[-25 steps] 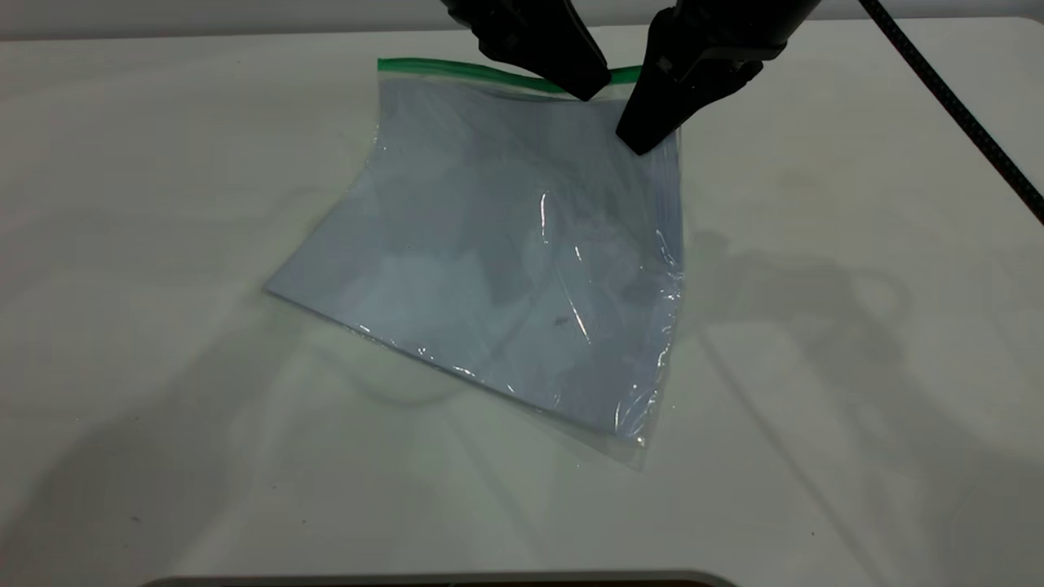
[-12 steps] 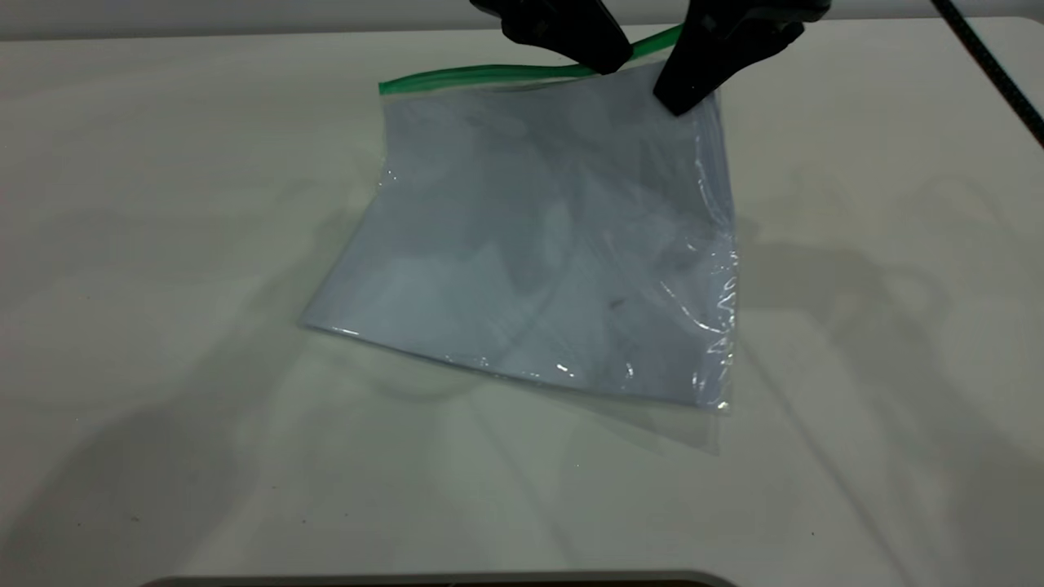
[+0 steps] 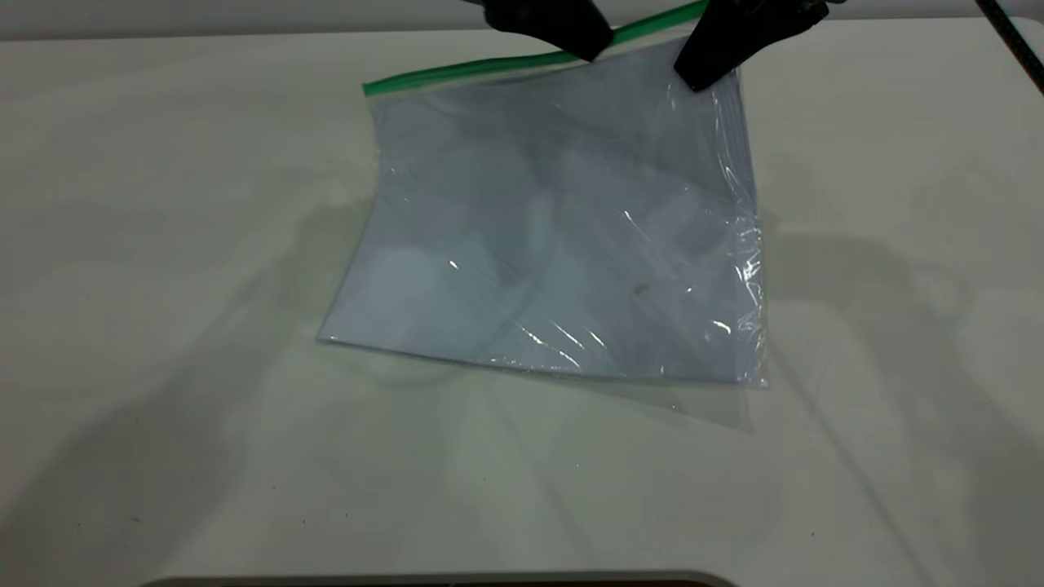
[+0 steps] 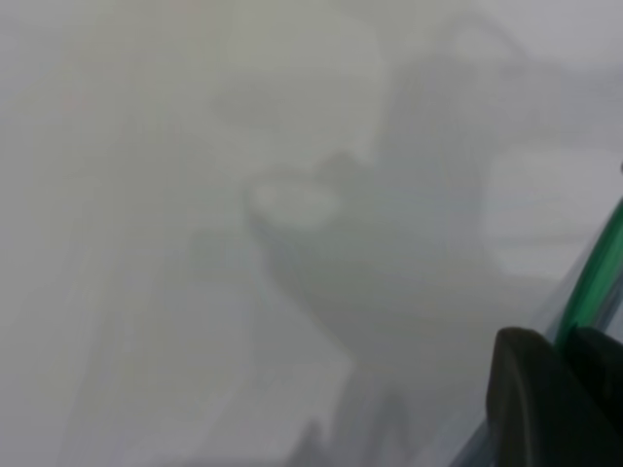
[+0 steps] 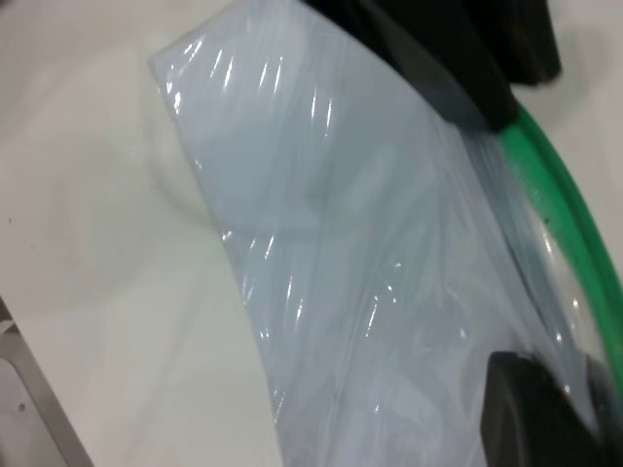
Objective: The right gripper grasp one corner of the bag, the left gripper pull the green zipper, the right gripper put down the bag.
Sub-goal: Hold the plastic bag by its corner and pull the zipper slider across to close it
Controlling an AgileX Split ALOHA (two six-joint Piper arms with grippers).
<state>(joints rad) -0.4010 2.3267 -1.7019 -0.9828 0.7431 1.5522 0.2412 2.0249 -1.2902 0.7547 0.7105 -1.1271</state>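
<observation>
Clear plastic bag (image 3: 563,228) hanging below the right gripper (image 3: 703,75), which pinches its corner (image 3: 722,77) to tension the green zipper (image 3: 489,65); beside it, the left gripper (image 3: 589,50) is clamped on that zipper, lower edge trailing on the surface (image 3: 163,326).

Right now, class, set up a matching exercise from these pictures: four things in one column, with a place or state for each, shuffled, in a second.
Things:
1. green zipper
2. right gripper
3. left gripper
4. bottom edge of the bag

Places or states:
A. resting on the table
B. at the bag's raised corner
C. on the green strip, partway along
D. slanting upward toward the right arm

Pairs: 1-D, 2-B, 3-C, 4-A
</observation>
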